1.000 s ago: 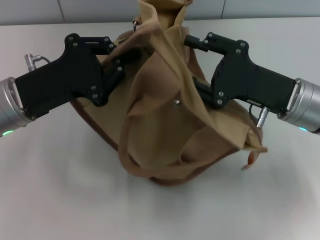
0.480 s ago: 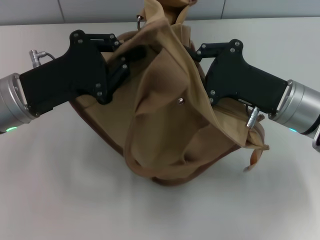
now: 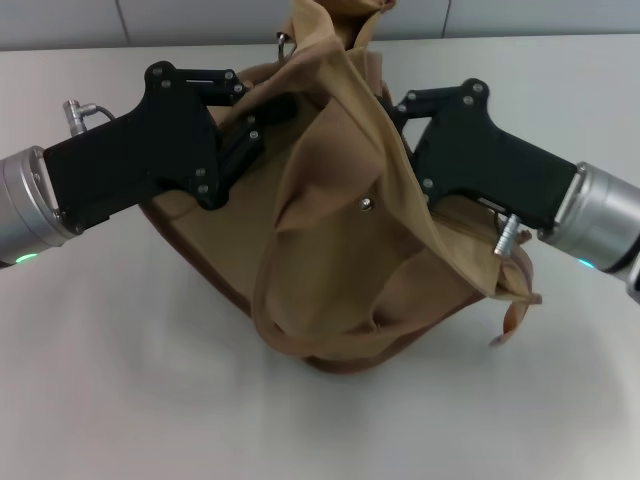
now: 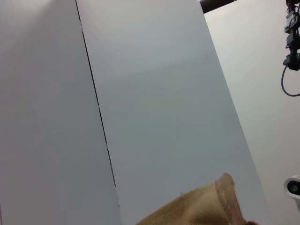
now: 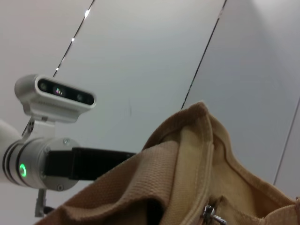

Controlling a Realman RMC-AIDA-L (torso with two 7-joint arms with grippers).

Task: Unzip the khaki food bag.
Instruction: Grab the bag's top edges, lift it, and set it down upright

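The khaki food bag (image 3: pixel 330 260) sits crumpled in the middle of the white table, its top fabric pulled up past the head view's upper edge. A metal snap (image 3: pixel 366 205) shows on its front, and a wide webbing handle (image 3: pixel 290 325) loops low in front. My left gripper (image 3: pixel 268 110) reaches into the bag's upper left side. My right gripper (image 3: pixel 393 106) reaches into its upper right side, its tip under a fold. The right wrist view shows bag fabric (image 5: pixel 183 168) and a silver zipper pull (image 5: pixel 210 213). The left wrist view shows only a corner of fabric (image 4: pixel 206 208).
A white table (image 3: pixel 120 380) lies all around the bag. A grey panelled wall (image 3: pixel 180 20) stands behind it. A metal ring (image 3: pixel 283 40) hangs at the bag's top. The left arm's wrist camera (image 5: pixel 55 96) shows in the right wrist view.
The bag and its snap have shifted slightly to the right. Both grippers have moved a little with it, the right arm's body swinging lower on the right.
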